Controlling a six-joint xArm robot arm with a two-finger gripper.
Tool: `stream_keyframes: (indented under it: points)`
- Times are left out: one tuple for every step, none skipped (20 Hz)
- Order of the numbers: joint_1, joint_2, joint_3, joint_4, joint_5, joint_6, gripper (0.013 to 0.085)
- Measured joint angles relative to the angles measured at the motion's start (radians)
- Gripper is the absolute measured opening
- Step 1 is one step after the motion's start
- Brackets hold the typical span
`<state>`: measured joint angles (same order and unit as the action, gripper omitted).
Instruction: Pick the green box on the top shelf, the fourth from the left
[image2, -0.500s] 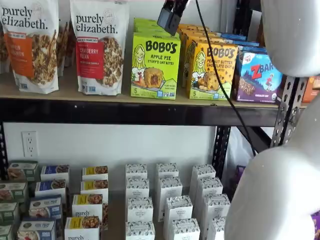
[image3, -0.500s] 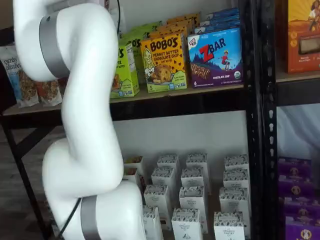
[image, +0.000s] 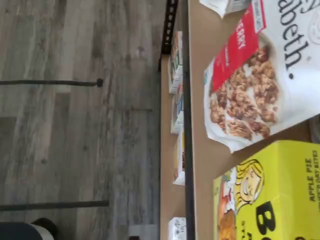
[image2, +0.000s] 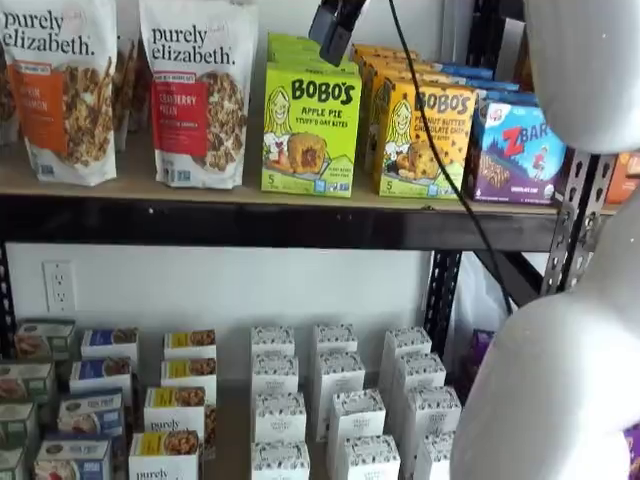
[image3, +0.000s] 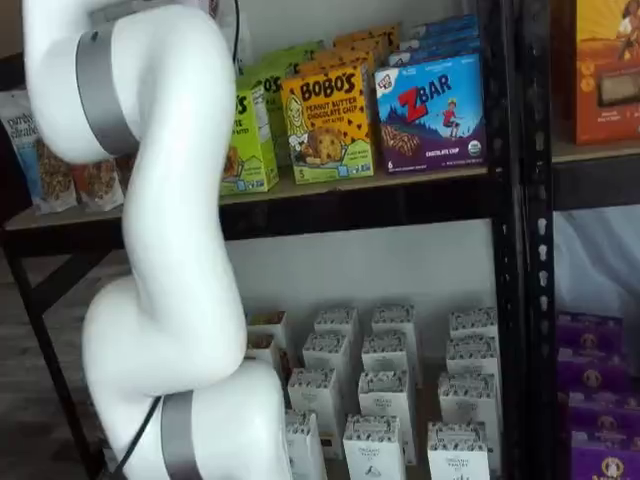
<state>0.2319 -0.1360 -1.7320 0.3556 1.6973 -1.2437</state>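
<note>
Two black fingers (image2: 334, 28) hang above the green box (image2: 311, 125), holding nothing; their gap cannot be told.

I see the green box (image2: 311, 128) as printed cardboard with a slight sheen. The top shelf (image2: 250, 192) is matt tan wood fronted by black painted metal. The granola bag (image2: 198, 92) looks like glossy plastic film.

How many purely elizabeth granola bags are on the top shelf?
3 across the shelf views: one at the top shelf's left end, the orange-label bag next to it, and the red-label bag beside the green box. More may sit behind them.
</note>
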Motion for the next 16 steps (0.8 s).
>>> stream_keyframes:
  points:
    - [0.002, -0.001, 0.005, -0.005, -0.01, -0.001, 0.085]
    - [0.004, -0.002, 0.012, -0.012, -0.023, -0.002, 0.085]
    - [0.005, -0.002, 0.018, -0.018, -0.034, -0.004, 0.085]
    - [0.005, 0.001, 0.021, -0.023, -0.04, -0.007, 0.085]
    - [0.003, 0.004, 0.022, -0.026, -0.044, -0.01, 0.085]
    - [0.001, 0.008, 0.023, -0.027, -0.046, -0.014, 0.085]
    - [0.0, 0.012, 0.024, -0.029, -0.049, -0.017, 0.085]
    - [-0.001, 0.014, 0.026, -0.033, -0.054, -0.019, 0.085]
    - [-0.002, 0.017, 0.031, -0.037, -0.064, -0.024, 0.085]
    - [-0.005, 0.019, 0.035, -0.038, -0.072, -0.028, 0.085]
    - [-0.007, 0.022, 0.038, -0.038, -0.079, -0.032, 0.085]
    - [-0.009, 0.025, 0.04, -0.038, -0.085, -0.035, 0.085]
    - [-0.011, 0.028, 0.04, -0.038, -0.089, -0.038, 0.085]
    - [-0.013, 0.031, 0.042, -0.038, -0.095, -0.041, 0.085]
    - [-0.015, 0.033, 0.043, -0.038, -0.1, -0.044, 0.085]
    - [-0.016, 0.036, 0.043, -0.04, -0.105, -0.046, 0.085]
